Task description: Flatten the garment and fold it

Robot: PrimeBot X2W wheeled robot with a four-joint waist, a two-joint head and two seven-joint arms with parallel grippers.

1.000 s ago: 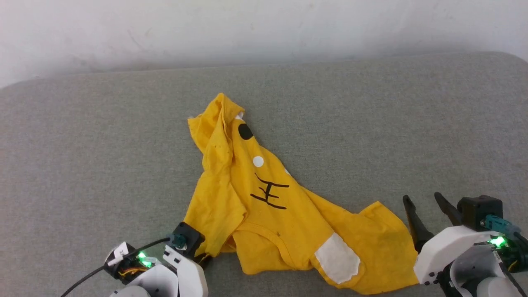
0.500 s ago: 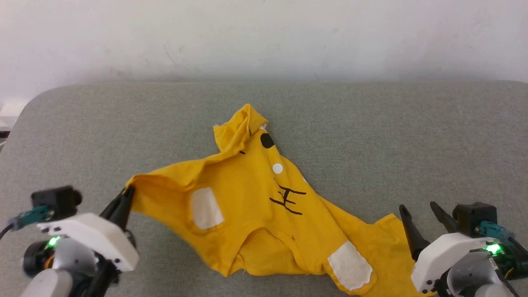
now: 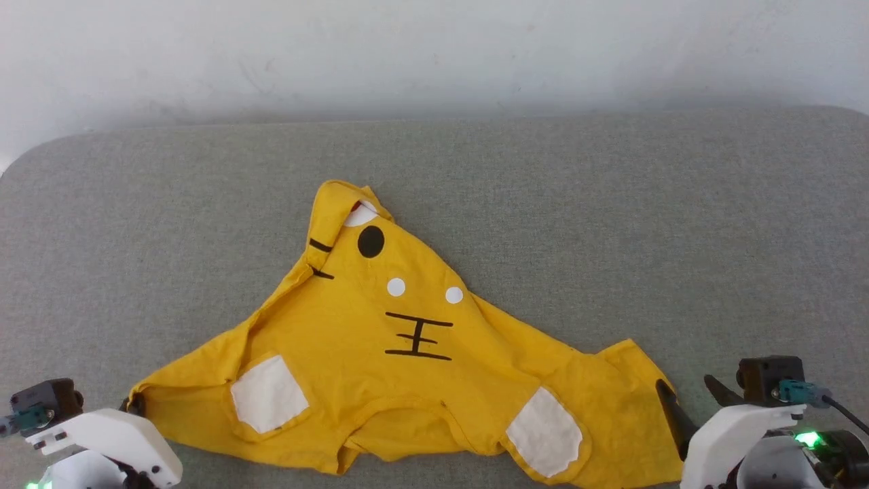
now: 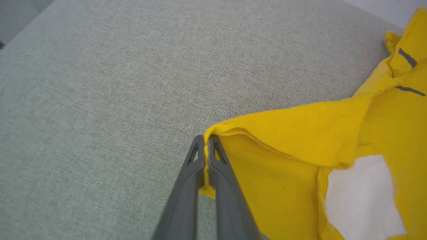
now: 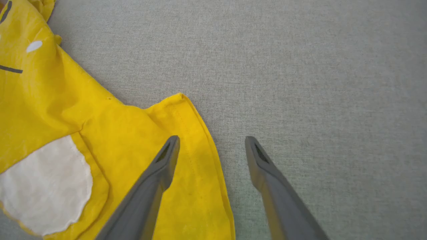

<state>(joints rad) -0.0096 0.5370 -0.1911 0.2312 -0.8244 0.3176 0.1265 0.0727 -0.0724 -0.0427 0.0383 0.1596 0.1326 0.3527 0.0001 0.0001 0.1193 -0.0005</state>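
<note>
- Left jaws: closed tight, pinching a folded edge of the T-shirt (image 4: 300, 140) between their tips
- From the left jaws the yellow cloth runs off across the bench (image 3: 611, 204) towards the right jaws, print side up
- Right jaws: spread wide, holding nothing
- One finger (image 5: 156, 173) of the right jaws stands over the sleeve end of the shirt, and the second finger (image 5: 267, 173) stands over bare bench; the sleeve hem runs between the two
- Contact between the right jaws and the cloth: cannot be told
- Two white patches lie between the two sets of jaws, one (image 3: 268, 394) near the left jaws and one (image 3: 543, 431) near the right jaws
- The neckline lies between those patches
- The shirt narrows to a bunched peak far ahead of both sets of jaws, with a black dot (image 3: 371, 241) just below it
</note>
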